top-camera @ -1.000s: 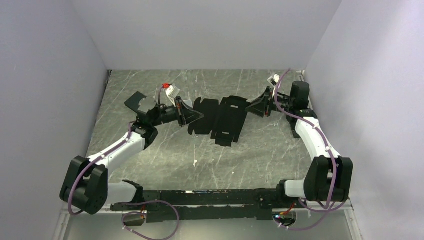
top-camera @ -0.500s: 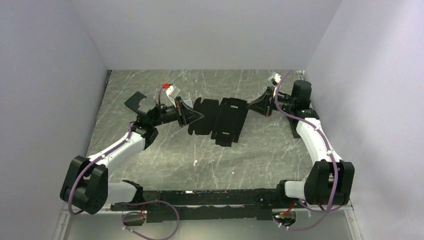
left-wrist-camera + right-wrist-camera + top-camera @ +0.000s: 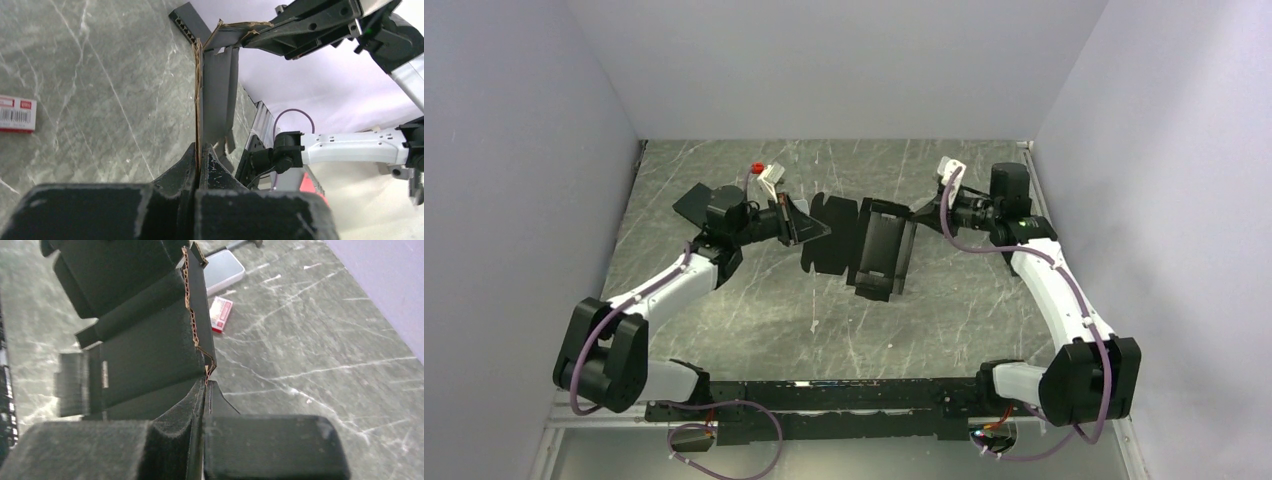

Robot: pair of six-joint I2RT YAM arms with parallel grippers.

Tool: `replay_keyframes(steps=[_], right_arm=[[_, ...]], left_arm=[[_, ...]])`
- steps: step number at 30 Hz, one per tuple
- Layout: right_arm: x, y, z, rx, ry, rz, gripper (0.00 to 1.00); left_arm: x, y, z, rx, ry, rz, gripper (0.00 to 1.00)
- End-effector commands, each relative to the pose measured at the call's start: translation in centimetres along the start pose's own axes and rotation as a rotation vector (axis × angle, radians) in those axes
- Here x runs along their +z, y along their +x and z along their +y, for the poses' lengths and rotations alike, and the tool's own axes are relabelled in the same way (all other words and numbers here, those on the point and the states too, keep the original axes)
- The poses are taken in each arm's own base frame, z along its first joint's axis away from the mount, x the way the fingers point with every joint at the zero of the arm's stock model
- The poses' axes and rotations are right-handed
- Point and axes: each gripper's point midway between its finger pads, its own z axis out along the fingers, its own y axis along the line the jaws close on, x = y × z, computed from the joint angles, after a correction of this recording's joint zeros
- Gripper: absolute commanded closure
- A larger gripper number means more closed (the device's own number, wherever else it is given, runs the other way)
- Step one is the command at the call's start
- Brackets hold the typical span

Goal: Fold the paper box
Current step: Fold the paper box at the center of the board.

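Note:
The paper box (image 3: 864, 240) is a black die-cut cardboard sheet held off the marble table between both arms, its right part turned up on edge. My left gripper (image 3: 824, 228) is shut on the box's left flap; in the left wrist view its fingertips (image 3: 200, 152) pinch the brown cut edge of the cardboard (image 3: 198, 90). My right gripper (image 3: 916, 212) is shut on the right edge. In the right wrist view, the right gripper (image 3: 206, 386) clamps a notched corner of the box (image 3: 145, 350), whose creased panels run away to the upper left.
A small red-and-white packet (image 3: 220, 314) and a silver-grey case (image 3: 225, 270) lie on the table beyond the box. A flat black slab (image 3: 692, 203) sits under the left forearm. Walls close in the table on three sides.
The right gripper has shut on the box's right edge. The box's right part has turned up from flat. The left wrist has rolled while keeping its grip.

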Motion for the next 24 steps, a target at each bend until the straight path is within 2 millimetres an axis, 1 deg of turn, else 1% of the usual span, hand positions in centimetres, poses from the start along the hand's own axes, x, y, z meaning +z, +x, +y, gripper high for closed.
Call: replay_keyframes(steps=[1,3,8,12,15,17,18,20,21,22,23,24], right_arm=[[0.0,2.2,-0.8,-0.161,0.065,0.113,1.00],[0.3,3.5,-0.7,-0.184,0.070,0.146,1.00],[2.1,6.3,0.6,-0.227,0.038,0.224,1.00],[3.3,8.8,0.4,-0.244,0.064,0.328,1.00],[4.2,10.0,0.8,-0.235,0.045,0.380,1.00],[5.0,10.8,1.3,-0.229,0.027,0.422,1.00],[5.7,11.6,1.9,-0.221,0.002,0.454,1.00],[6.7,12.7,2.4,-0.202,-0.025,0.515,1.00],[7.1,13.0,2.6,-0.189,-0.033,0.541,1.00],[7.5,13.4,2.8,-0.176,-0.044,0.563,1.00],[7.8,13.7,3.0,-0.165,-0.051,0.582,1.00],[8.0,13.8,3.0,-0.155,-0.049,0.595,1.00]], left_arm=[[0.4,-1.9,-0.2,-0.122,-0.004,-0.040,1.00],[0.6,-1.5,0.5,-0.150,-0.012,-0.028,1.00],[1.4,-0.2,1.8,-0.186,-0.014,0.032,1.00],[1.6,0.9,2.8,-0.202,-0.032,0.075,1.00],[1.6,2.1,3.7,-0.211,-0.058,0.126,1.00],[1.8,2.9,4.3,-0.204,-0.091,0.174,1.00],[1.9,3.5,4.6,-0.204,-0.115,0.203,1.00],[2.3,4.2,5.1,-0.188,-0.164,0.257,1.00],[2.5,4.8,5.4,-0.178,-0.187,0.290,1.00],[2.8,4.9,5.4,-0.160,-0.205,0.316,1.00],[2.8,5.8,5.7,-0.158,-0.227,0.354,1.00],[3.1,6.0,5.8,-0.143,-0.245,0.379,1.00]])
